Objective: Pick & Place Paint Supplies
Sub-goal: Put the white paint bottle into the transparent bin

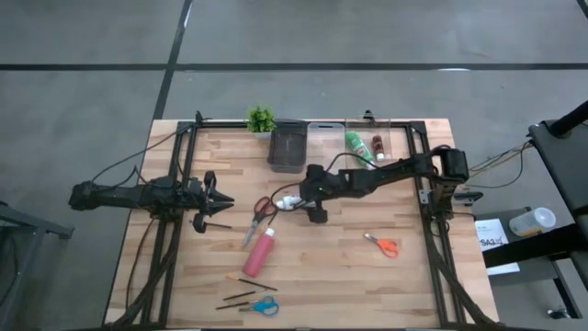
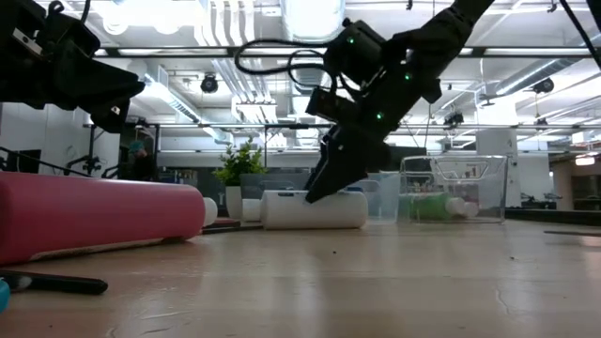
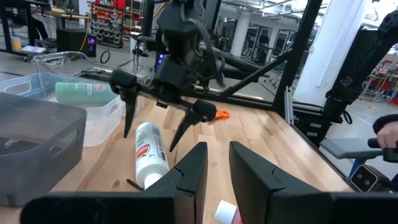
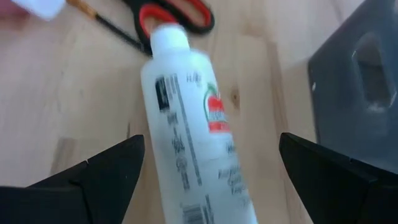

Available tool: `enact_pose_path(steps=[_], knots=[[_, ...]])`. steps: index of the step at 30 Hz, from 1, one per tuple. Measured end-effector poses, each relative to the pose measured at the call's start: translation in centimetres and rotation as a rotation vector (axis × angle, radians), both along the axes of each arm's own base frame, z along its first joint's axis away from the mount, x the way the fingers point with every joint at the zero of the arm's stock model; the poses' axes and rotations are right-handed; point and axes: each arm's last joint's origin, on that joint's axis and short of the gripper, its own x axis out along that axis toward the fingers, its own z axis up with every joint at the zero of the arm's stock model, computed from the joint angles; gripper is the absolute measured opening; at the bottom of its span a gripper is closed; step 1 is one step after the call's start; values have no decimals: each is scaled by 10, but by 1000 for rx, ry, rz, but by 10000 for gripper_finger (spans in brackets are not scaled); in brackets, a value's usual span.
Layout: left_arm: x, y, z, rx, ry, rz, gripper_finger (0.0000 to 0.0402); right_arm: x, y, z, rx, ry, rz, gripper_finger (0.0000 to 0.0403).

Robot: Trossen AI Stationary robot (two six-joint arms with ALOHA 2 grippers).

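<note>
The left gripper [image 1: 223,204] waits at the counter's [image 1: 413,285] left side, fingers a little apart, holding nothing. In the middle, the white paint tube [image 1: 290,201] lies flat beside the red scissors [image 1: 260,216]. The right gripper [image 1: 299,200] reaches low over it, wide open. The round tube might roll away if one finger bumps it first.

tube [image 1: 289,201] on table [image 1: 404,285] | scissors [image 1: 260,217] just beside | bin [image 1: 287,147] behind

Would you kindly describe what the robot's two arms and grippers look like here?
Both arms are dark, nearly black, with thin black cables running along them. The right gripper has two slim, tapering fingers below a boxy wrist showing small green lights. The left gripper has broad, flat, angular black fingers.
</note>
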Motion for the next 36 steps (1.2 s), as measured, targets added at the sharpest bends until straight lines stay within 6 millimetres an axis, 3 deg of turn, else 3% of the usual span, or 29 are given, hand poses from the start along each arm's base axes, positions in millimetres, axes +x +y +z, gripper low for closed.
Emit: enact_pose_path(steps=[13,24,36], knots=[[0,0,0,0,0,0,77,-5,-1,-23,75,114,-30,371],[0,0,0,0,0,0,77,-3,-1,-29,99,118,-18,367],[0,0,0,0,0,0,77,-3,0,-28,120,117,-25,251]])
